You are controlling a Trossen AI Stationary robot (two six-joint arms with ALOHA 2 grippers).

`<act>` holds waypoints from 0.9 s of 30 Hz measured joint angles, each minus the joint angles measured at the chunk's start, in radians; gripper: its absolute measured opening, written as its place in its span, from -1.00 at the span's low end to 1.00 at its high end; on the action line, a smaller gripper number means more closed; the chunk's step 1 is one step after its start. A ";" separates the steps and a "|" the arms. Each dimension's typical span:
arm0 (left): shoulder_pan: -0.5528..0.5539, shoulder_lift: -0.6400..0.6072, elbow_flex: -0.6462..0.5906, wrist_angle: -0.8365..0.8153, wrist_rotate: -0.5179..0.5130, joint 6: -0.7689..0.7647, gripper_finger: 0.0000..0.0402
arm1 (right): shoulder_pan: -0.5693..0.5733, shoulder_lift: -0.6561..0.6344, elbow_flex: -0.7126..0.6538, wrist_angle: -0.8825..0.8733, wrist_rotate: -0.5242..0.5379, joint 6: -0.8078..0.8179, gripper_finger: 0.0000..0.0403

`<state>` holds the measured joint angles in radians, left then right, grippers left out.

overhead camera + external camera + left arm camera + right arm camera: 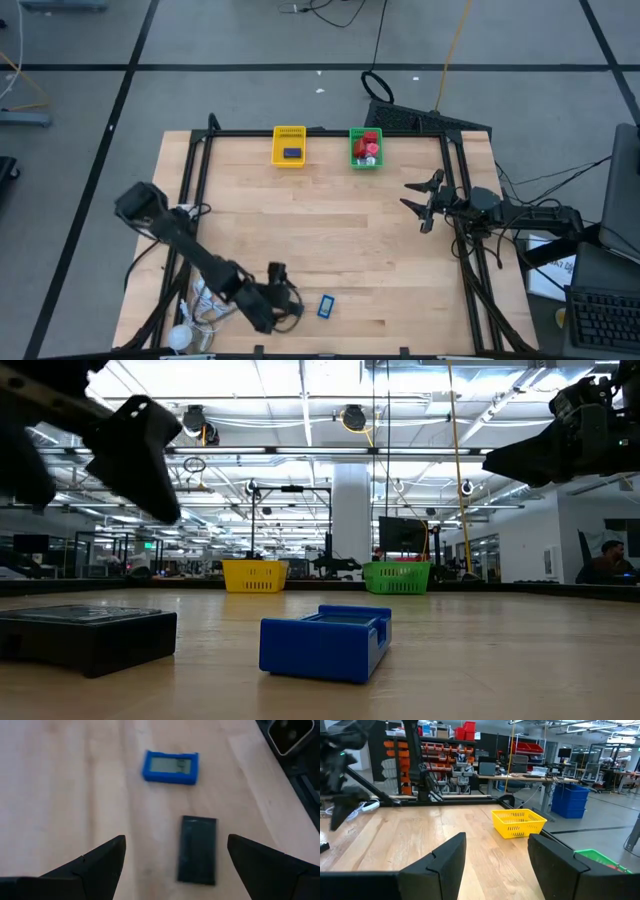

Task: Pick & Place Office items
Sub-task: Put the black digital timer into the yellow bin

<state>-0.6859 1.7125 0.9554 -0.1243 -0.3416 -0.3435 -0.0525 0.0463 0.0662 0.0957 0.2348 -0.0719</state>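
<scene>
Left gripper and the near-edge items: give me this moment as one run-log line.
left gripper: open, above black item | blue item: on table beyond | right gripper: open, empty, waiting at right edge

Wooden table point(330, 240): light planks, dark frame along its edges.

Yellow basket point(289, 145): at the far edge, left of centre; holds one dark blue item point(292, 153).

Green basket point(366, 148): just beside the yellow one, to its right; holds red items point(368, 141) and a pale piece, not clearly made out.

Blue item point(326, 306): lies beside a black item on the wood near the front edge.

Left gripper point(283, 290): low over the front-left part of the table, near the blue item, fingers apart.

Right gripper point(418, 196): at the right edge, well apart from both baskets, fingers spread.

White coiled cable point(196, 312): front-left corner, with a round white ball point(178, 338).

Keyboard point(605, 318): off the table, lower right.
</scene>
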 joint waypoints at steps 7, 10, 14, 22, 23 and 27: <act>-0.048 0.154 0.088 0.004 0.034 -0.034 0.74 | 0.000 0.000 0.000 0.001 0.000 0.000 0.00; -0.049 0.194 0.092 0.008 0.027 -0.086 0.74 | 0.000 0.000 0.000 0.001 0.000 0.000 0.01; -0.049 0.227 0.095 0.018 0.012 -0.123 0.74 | 0.000 0.000 0.000 0.001 0.000 0.000 0.02; -0.049 0.236 0.095 0.017 -0.011 -0.079 0.68 | 0.000 0.000 0.000 0.001 0.000 0.000 0.00; -0.048 0.236 0.095 0.017 -0.010 -0.065 0.63 | 0.000 0.000 0.000 0.001 0.000 0.000 0.00; -0.040 0.236 0.094 0.021 0.012 -0.068 0.39 | 0.000 0.000 0.000 0.001 -0.001 0.000 0.02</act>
<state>-0.7258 1.9484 1.0497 -0.1033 -0.3295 -0.4119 -0.0528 0.0460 0.0658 0.0967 0.2341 -0.0719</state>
